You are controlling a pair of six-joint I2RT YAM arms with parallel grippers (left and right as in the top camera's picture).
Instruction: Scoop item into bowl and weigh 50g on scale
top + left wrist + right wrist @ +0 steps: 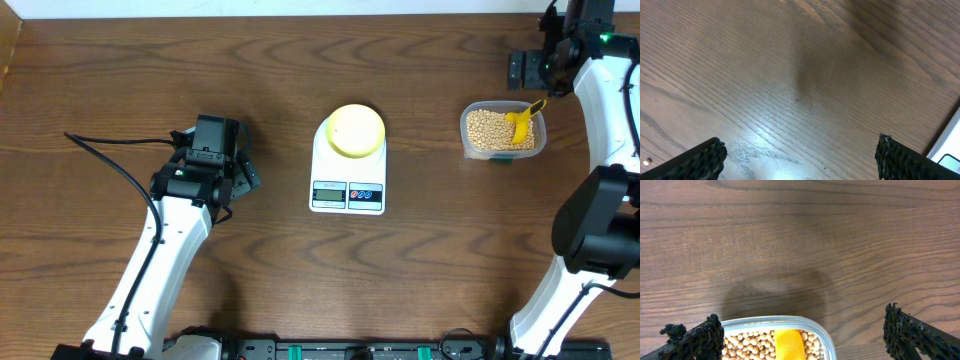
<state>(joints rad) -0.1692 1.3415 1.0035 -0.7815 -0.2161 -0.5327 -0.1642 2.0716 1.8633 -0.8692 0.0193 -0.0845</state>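
Observation:
The pale-yellow bowl (356,130) sits on the white scale (347,195) at the table's middle. The item (488,128), a heap of tan grains, fills a clear plastic container (466,140) at the right, with a yellow scoop (521,124) lying in it. My right gripper (530,70) hovers open just beyond the container. In the right wrist view the item (747,342) and the scoop (789,345) show low between the fingers of the right gripper (802,335). My left gripper (800,160) is open over bare wood left of the scale, holding nothing.
A corner of the scale (949,150) shows at the lower right of the left wrist view. A black cable (110,150) trails across the wood left of the left arm. The table's far edge runs along the top.

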